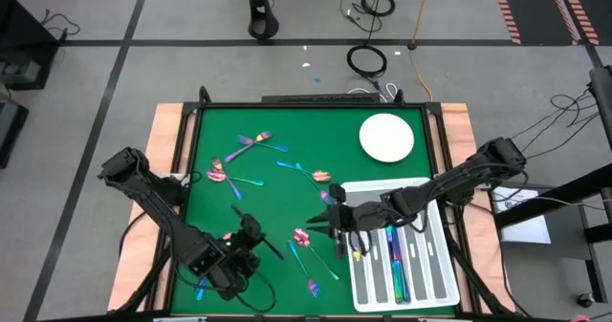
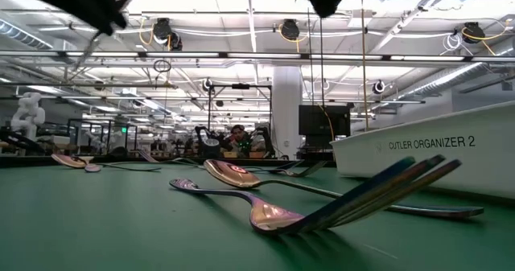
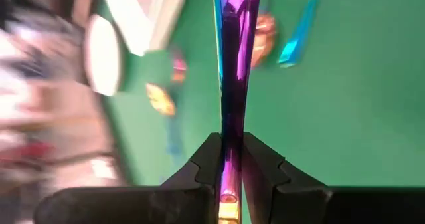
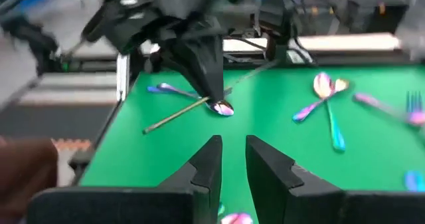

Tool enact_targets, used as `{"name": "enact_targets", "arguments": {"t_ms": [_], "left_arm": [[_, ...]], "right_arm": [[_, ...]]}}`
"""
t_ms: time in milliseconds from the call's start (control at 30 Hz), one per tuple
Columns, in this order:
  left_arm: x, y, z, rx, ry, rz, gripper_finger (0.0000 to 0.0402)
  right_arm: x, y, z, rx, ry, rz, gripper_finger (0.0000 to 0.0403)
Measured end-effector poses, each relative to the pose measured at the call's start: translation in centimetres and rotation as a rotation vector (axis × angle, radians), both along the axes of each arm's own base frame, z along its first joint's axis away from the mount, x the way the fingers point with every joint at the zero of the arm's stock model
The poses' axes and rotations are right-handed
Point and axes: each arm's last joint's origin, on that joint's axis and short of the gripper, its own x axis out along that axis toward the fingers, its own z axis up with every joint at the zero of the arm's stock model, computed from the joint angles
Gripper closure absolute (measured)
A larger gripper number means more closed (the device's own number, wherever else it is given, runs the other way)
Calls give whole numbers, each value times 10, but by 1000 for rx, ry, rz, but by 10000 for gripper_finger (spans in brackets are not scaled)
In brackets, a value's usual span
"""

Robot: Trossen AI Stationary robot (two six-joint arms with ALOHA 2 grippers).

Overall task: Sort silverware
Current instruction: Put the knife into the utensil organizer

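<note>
Cutlery (image 1: 399, 269) in white tray (image 1: 442, 282)

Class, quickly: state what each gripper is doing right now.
Left gripper: fingers shut on a piece of silverware.
Right gripper: fingers slightly apart, holding nothing.

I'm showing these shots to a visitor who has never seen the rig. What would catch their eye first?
Probably the rainbow silverware strewn over the green table. Next, the left gripper near the table's front left corner, its fingers clamped on one purple piece. The right gripper hangs empty beside the white tray, which holds a few pieces.
</note>
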Motion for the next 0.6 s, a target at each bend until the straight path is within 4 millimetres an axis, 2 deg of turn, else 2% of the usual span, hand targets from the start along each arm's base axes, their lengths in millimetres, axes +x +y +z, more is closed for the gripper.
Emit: {"name": "enact_targets", "arguments": {"t_ms": [133, 267, 433, 600], "left_arm": [[8, 10, 3, 228, -6, -67, 363], [17, 22, 5, 356, 7, -70, 363], [29, 32, 7, 408, -1, -61, 363], [36, 36, 8, 415, 0, -71, 363]], "right_arm": [[8, -6, -7, 231, 28, -59, 344], [14, -15, -13, 465, 71, -78, 344], [21, -26, -18, 537, 81, -134, 326], [27, -39, -13, 593, 28, -93, 282]]}}
